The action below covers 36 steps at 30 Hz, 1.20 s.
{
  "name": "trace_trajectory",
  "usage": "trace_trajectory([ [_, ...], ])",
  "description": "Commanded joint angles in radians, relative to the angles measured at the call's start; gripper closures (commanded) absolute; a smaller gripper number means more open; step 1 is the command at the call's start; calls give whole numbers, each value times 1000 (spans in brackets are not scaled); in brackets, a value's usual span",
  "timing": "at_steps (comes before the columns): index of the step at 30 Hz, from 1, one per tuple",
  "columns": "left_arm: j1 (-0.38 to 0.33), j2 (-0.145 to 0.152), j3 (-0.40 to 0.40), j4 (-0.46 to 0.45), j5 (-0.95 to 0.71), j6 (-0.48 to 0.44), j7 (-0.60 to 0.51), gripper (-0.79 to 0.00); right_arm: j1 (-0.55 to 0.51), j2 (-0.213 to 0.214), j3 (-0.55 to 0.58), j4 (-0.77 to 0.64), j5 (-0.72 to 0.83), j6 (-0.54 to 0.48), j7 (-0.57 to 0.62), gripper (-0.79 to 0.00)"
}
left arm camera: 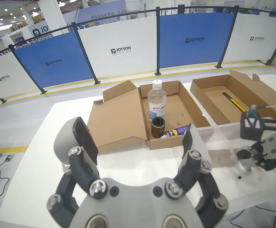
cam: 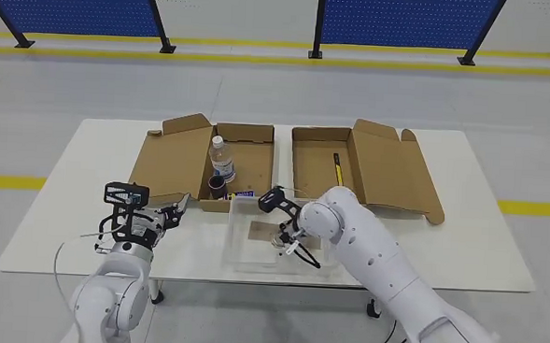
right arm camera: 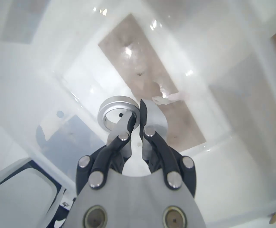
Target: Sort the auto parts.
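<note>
A silver metal ring (right arm camera: 115, 108) sits low inside the clear plastic bin (cam: 241, 256) at the table's front middle. My right gripper (right arm camera: 136, 112) is shut on the ring's wall, one finger inside the ring and one outside. The left wrist view shows that gripper (left arm camera: 248, 164) and the ring (left arm camera: 242, 169) from the side. My left gripper (left arm camera: 135, 127) hangs open and holds nothing, over the table's front left (cam: 165, 214). The left cardboard box (cam: 258, 138) holds a clear bottle (left arm camera: 157, 101), a black cylinder (left arm camera: 157, 127) and a small tube (left arm camera: 174, 131).
The right cardboard box (cam: 317, 169) holds a black and yellow stick (cam: 337, 168). Both boxes have lids folded flat outward on the table. A brown patch (right arm camera: 151, 71) shows on the bin's floor. Blue and white fence panels stand beyond the table.
</note>
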Motion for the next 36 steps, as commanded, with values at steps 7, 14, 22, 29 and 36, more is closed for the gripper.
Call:
trace_trajectory([
  [7,0,0,0,0,0,0,0,-785,-184,76,269,-160,213,-140,-141,0],
  [14,0,0,0,0,0,0,0,-785,-278,98,351,-193,368,-244,-230,0],
  [22,0,0,0,0,0,0,0,-785,-275,106,336,-206,339,-206,-243,0],
  [29,0,0,0,0,0,0,0,-785,-258,121,357,-303,163,-84,-287,0],
  [36,0,0,0,0,0,0,0,-785,-193,133,366,-381,-126,147,-248,0],
])
